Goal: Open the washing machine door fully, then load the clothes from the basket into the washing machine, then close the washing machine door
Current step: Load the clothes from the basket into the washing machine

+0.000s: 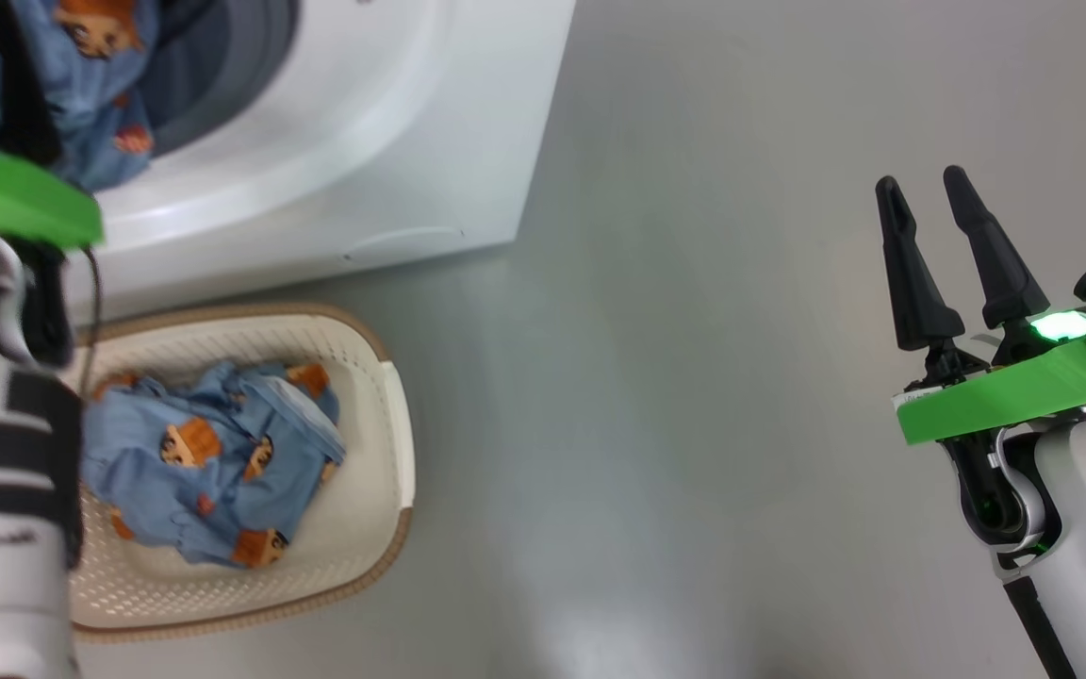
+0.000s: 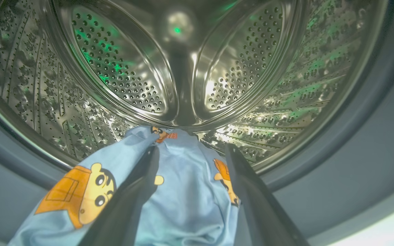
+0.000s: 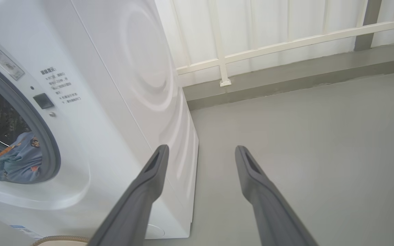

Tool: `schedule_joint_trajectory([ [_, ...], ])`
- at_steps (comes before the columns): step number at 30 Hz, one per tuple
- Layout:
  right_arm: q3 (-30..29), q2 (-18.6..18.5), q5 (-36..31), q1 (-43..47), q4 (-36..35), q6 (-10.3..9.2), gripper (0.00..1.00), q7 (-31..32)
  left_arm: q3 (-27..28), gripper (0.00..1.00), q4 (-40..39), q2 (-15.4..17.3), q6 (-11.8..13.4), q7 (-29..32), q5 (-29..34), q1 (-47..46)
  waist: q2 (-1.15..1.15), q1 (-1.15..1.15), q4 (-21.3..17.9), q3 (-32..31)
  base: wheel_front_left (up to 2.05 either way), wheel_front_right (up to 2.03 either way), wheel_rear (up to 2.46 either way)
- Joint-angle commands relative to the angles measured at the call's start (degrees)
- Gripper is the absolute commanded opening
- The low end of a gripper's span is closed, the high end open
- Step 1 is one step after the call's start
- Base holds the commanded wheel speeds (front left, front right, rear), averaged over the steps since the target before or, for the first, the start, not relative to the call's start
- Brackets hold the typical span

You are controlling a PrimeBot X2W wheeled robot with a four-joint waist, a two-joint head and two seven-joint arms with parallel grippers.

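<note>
The white washing machine [image 1: 364,123] stands with its round mouth open; the washing machine door is out of view. My left gripper [image 2: 192,148] reaches into the steel drum [image 2: 121,68], open, with a light blue garment [image 2: 183,191] lying loose between and over its fingers, at the drum's front lip. That garment [image 1: 90,85] hangs in the mouth in the head view. More clothes [image 1: 213,462] lie bunched in the cream basket [image 1: 399,424] on the floor below the machine. My right gripper [image 1: 922,181] hovers open and empty far to the right over bare floor.
The grey rubber gasket [image 2: 354,164] rings the drum. In the right wrist view the machine's side panel [image 3: 142,78] is close on the left of my right gripper [image 3: 201,148]. A white railing [image 3: 286,44] and a low kerb run along the back. Grey floor [image 1: 694,424] spreads to the right.
</note>
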Motion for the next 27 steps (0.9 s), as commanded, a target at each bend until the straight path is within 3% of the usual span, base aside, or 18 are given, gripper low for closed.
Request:
schedule_joint_trajectory([
  [1,0.68,-0.42,0.45,1.60,-0.80,0.32,1.00,-0.46,1.07,1.00,-2.18,1.97,-0.26,-0.30,0.68,2.73,0.00,0.00,1.95,-4.58,0.00,0.00,0.00],
  [27,-0.67,-1.42,0.20,10.76,2.02,0.32,1.00,-0.46,2.46,1.00,-26.63,-4.25,-0.27,-0.30,1.42,39.87,0.00,0.00,9.12,-25.02,0.00,0.00,0.00],
])
